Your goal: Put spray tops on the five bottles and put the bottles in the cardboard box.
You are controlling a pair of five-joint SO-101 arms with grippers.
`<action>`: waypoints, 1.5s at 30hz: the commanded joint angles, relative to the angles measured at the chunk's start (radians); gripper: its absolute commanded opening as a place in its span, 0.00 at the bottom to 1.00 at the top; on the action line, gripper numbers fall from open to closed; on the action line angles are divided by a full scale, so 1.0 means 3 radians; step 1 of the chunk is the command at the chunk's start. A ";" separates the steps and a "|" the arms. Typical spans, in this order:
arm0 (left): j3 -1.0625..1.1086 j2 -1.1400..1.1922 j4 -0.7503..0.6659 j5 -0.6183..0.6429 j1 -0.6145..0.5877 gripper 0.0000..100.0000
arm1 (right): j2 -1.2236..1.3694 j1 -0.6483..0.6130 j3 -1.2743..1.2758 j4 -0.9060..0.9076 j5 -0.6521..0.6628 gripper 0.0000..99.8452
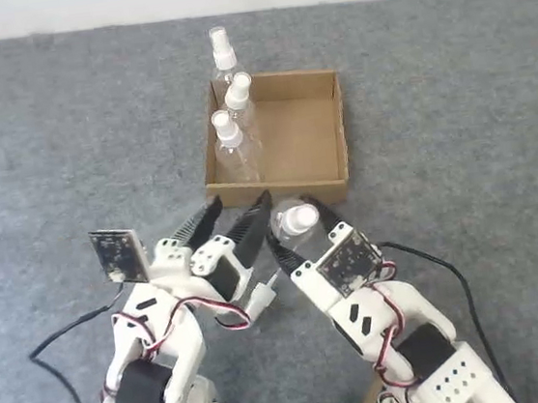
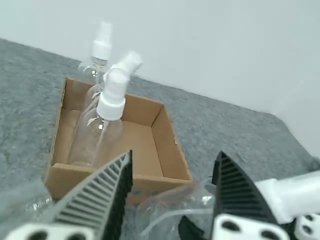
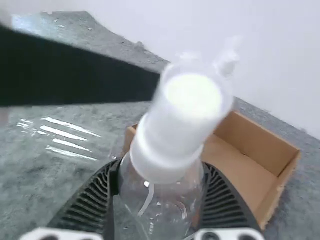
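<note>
Your grey, carpet-covered table [image 1: 490, 89] and what sat on it
You had the cardboard box [image 1: 303, 141] resting toward the far side, one bottle [image 1: 222, 56] upright just inside its back corner, a loose spray top [image 1: 263, 296] lying nearer the front, and black cables [image 1: 429, 257] trailing across the near edge.

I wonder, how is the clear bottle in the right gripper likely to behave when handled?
The bottle looks empty, so probably light. Its smooth clear wall may slip or flex in the right gripper. Narrow, with a spray top, it could tip once released.

Fingers [image 3: 85, 207] clasp a spray-topped bottle [image 3: 165, 195] near the cardboard box [image 3: 255, 150].
</note>
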 commanded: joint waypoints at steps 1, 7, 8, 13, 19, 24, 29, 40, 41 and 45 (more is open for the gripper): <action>-0.0182 -0.0061 0.0000 -0.0046 -0.0051 0.25 | -0.0095 0.0141 -0.0051 -0.0054 -0.0020 0.06; -0.0504 -0.0061 0.0000 -0.0061 -0.0455 0.25 | -0.0095 0.0325 -0.0046 -0.0049 -0.0041 0.06; -0.0565 -0.0061 0.0005 -0.0128 -0.0588 0.25 | -0.0095 0.0350 -0.0046 -0.0043 -0.0041 0.06; -0.0616 -0.0061 0.0026 -0.0563 -0.1202 0.25 | -0.0095 0.0448 -0.0046 -0.0038 -0.0041 0.06; -0.0350 -0.0061 0.0015 -0.0583 -0.1816 0.25 | -0.0095 0.0468 0.0015 -0.0059 -0.0041 0.06; 0.0013 -0.0061 0.0000 -0.0573 -0.1984 0.25 | -0.0095 0.0442 0.0056 -0.0059 -0.0046 0.06; 0.0269 -0.0061 0.0000 -0.0573 -0.1990 0.19 | -0.0095 0.0468 0.0056 -0.0059 -0.0046 0.06; 0.0448 -0.0061 0.0010 -0.0573 -0.1984 0.02 | -0.0095 0.0652 -0.0148 -0.0059 -0.0046 0.06; 0.0448 -0.0061 0.0015 -0.0568 -0.1984 0.02 | -0.0095 0.0662 -0.0210 -0.0059 -0.0046 0.06; 0.0473 -0.0061 0.0000 -0.0568 -0.1984 0.02 | -0.0054 0.0652 -0.0537 -0.0059 -0.0046 0.06</action>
